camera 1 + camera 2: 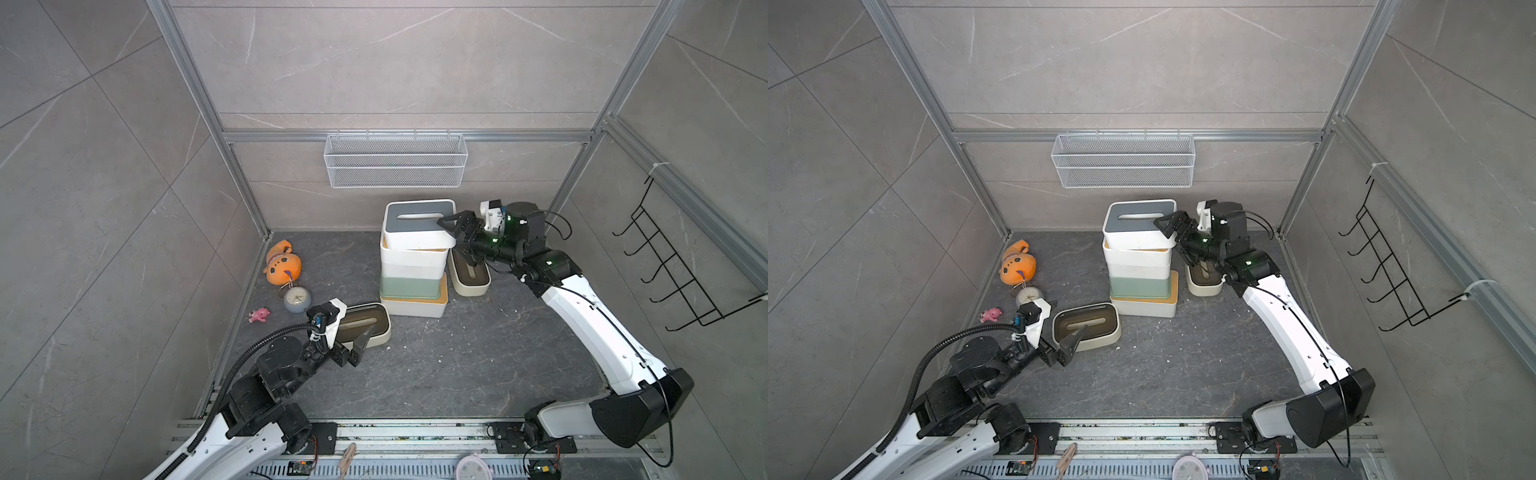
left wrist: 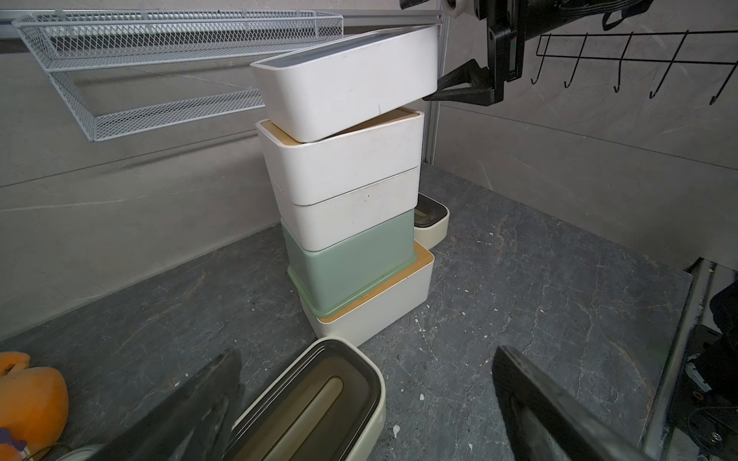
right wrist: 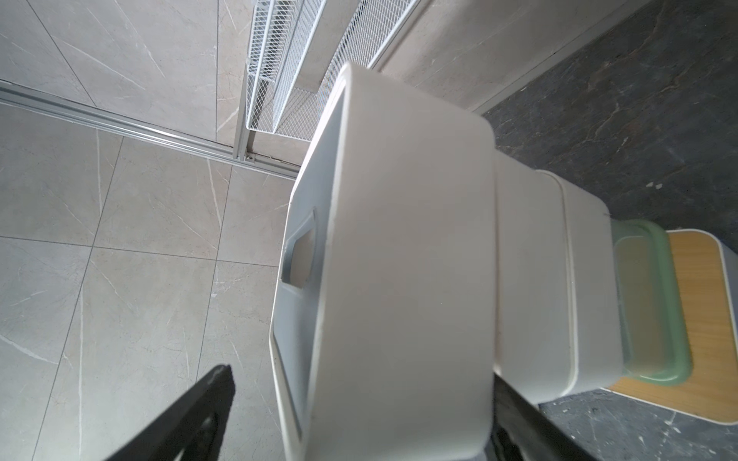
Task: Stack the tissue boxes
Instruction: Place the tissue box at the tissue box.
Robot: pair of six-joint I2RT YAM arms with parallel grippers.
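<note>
Left wrist: grey-lidded box (image 2: 347,86) tilted, lid-up

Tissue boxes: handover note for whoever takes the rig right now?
Left gripper: open, above the near cream box, not holding it.
Right gripper: open, jaws straddling one end of the grey-lidded box, one finger at its bottom edge.
Done: four-box stack built; grey-lidded box on top as fifth, but tilted and skewed.
Left: settle it flat, then add both cream boxes; the far cream box stands on the floor beside the stack.
</note>
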